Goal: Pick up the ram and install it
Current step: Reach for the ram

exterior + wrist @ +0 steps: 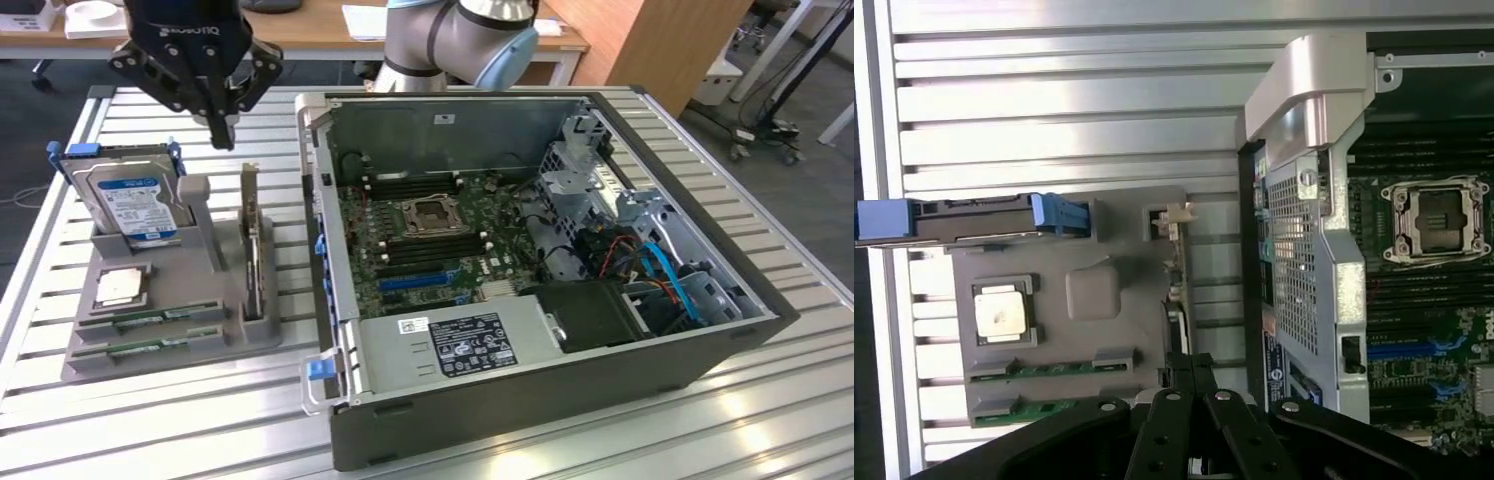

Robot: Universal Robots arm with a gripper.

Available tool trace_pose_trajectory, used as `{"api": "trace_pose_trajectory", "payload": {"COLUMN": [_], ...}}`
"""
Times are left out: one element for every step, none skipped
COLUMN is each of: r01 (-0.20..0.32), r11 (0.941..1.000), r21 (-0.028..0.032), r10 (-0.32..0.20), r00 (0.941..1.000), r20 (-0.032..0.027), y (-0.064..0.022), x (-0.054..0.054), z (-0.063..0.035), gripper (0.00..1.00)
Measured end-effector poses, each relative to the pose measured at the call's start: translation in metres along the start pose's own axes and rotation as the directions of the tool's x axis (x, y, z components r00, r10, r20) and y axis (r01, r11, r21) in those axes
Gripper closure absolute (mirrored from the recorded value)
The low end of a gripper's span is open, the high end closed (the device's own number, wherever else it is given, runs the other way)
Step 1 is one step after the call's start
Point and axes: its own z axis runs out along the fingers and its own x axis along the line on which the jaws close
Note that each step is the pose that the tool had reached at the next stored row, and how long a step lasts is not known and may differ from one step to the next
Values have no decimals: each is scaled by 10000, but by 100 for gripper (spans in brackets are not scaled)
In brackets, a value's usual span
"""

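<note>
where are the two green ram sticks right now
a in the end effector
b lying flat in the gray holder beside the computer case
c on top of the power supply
b: the ram sticks lie flat in slots of the gray holder beside the computer case, and the end effector is shut with nothing in it.

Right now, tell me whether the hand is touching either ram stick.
Apart. The exterior view shows the shut hand hanging above the holder's far end, while both ram sticks lie in its near slots, with bare holder between them.
</note>
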Motion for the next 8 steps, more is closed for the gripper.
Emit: {"api": "trace_pose_trajectory", "payload": {"r01": [0,-1,0,-1,0,0,0,0], "r11": [10000,10000,10000,10000,10000,10000,10000,10000], "r21": [0,1,0,1,1,1,0,1], "r10": [0,1,0,1,0,0,0,0], "r00": [10000,10000,10000,10000,10000,10000,10000,10000], "r20": [0,-1,-1,-2,-3,-4,-5,-5], "y": [-2,-3,-5,-7,-9,-10,-12,-13], "x": [23,46,68,90,110,131,153,172], "z": [1,1,2,3,3,4,5,6], "gripper": [90,90,90,90,90,90,90,90]}}
